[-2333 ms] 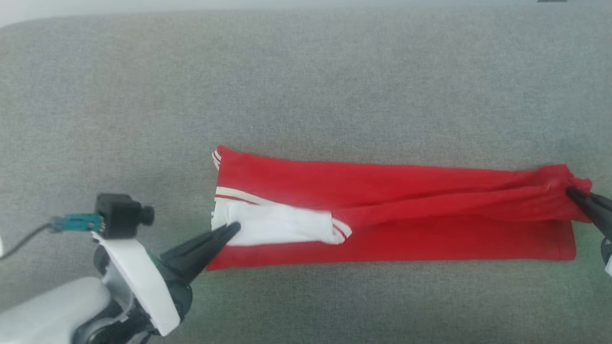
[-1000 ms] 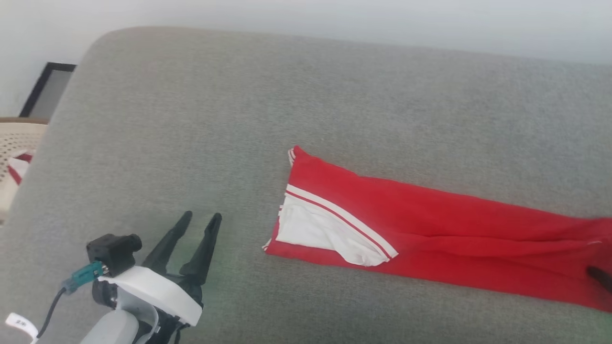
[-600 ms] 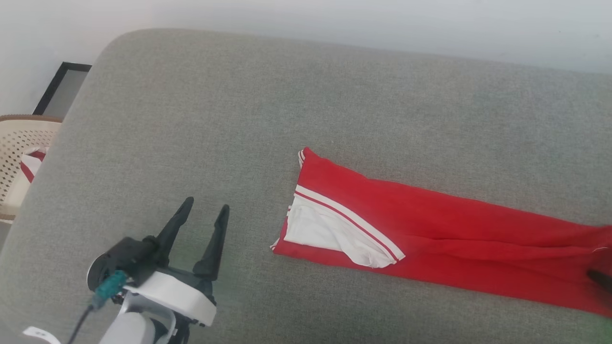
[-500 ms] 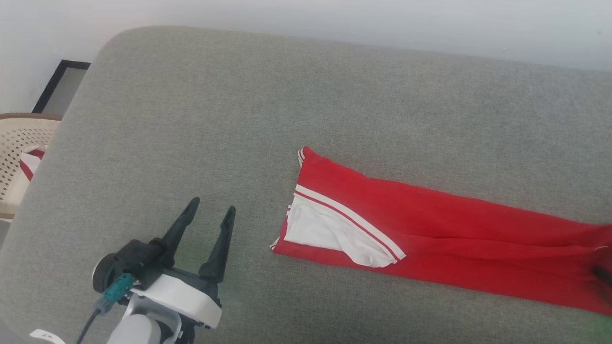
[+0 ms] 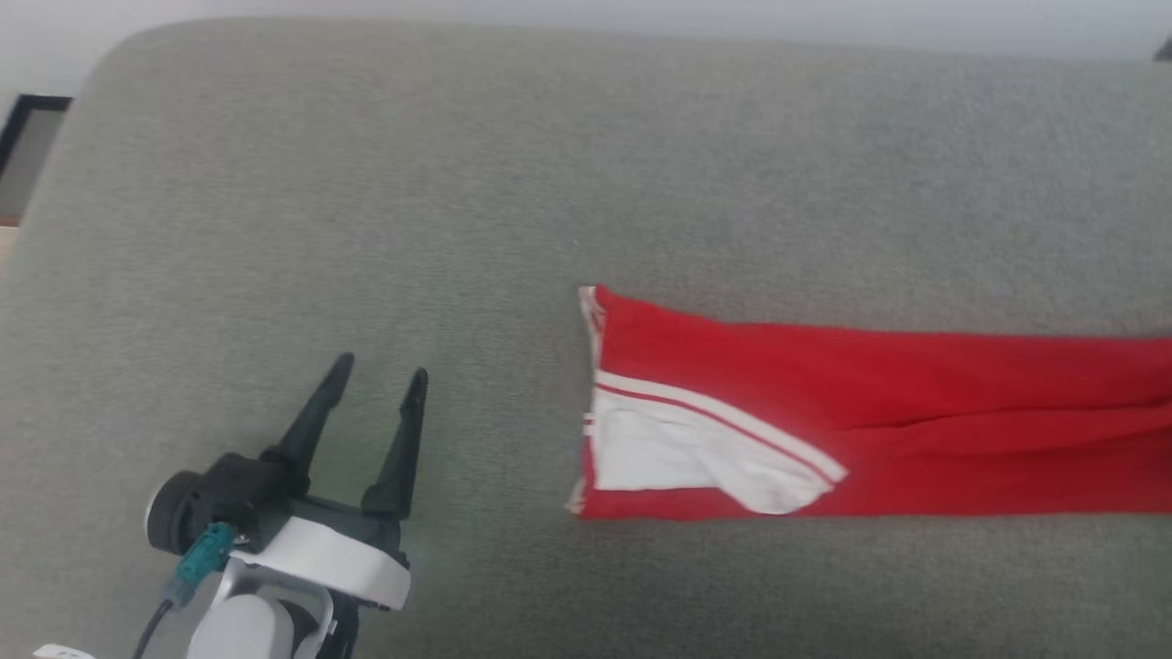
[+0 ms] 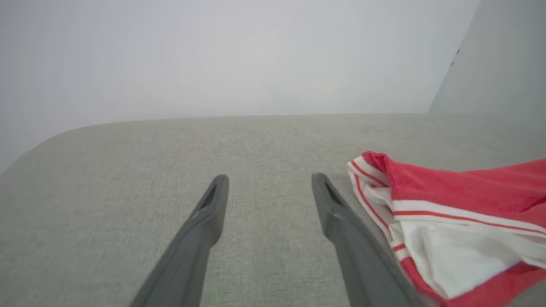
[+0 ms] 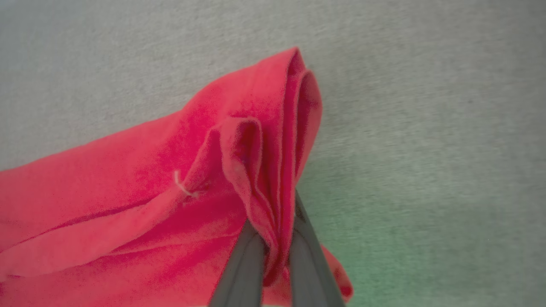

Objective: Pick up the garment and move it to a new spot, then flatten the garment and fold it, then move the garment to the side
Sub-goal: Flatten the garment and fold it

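Freed at its 9 o'clock end since two seconds ago, the garment [image 5: 870, 412] lies flat on the grey cushion [image 5: 458, 183] as a long folded red strip, white panel [image 5: 678, 453] uppermost, running from centre toward 3 o'clock. At that far end the right gripper [image 7: 275, 221] is pinched tight on a bunched fold of red cloth, probably lifting that end to fold it over toward 9 o'clock. Apart at the garment's 9 o'clock, the left gripper [image 5: 381, 366] hovers with fingers spread and empty, likely waiting clear while the right one folds.
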